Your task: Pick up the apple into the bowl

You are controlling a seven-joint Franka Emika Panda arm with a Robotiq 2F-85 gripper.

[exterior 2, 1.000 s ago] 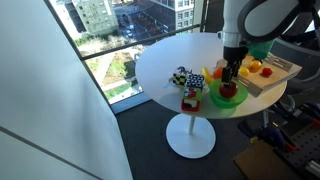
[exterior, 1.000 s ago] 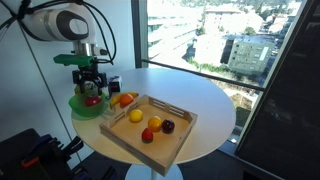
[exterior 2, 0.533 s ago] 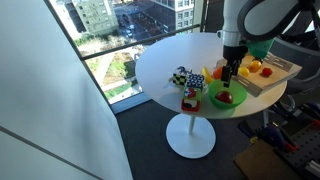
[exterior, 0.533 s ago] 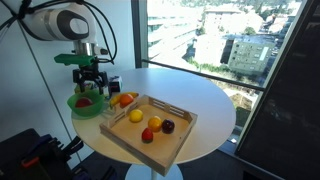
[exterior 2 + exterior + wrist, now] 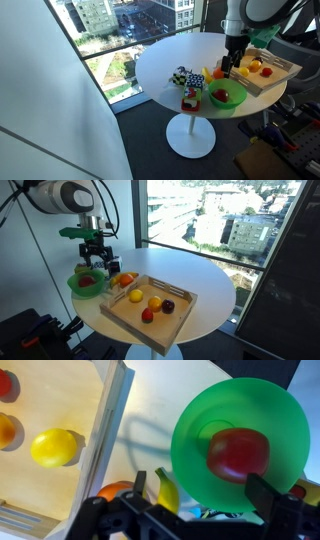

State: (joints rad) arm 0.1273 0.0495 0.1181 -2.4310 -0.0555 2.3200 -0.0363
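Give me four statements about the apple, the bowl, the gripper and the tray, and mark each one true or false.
1. The apple lies in the bowl. True.
2. The gripper is shut on the apple. False: it hangs open above the bowl and holds nothing.
3. A yellow fruit lies in the wooden tray. True.
4. The bowl stands inside the tray. False: it stands on the table beside the tray.

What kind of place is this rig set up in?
Probably a high-rise office or lab: floor-to-ceiling windows overlooking city buildings below, and a round white pedestal table.
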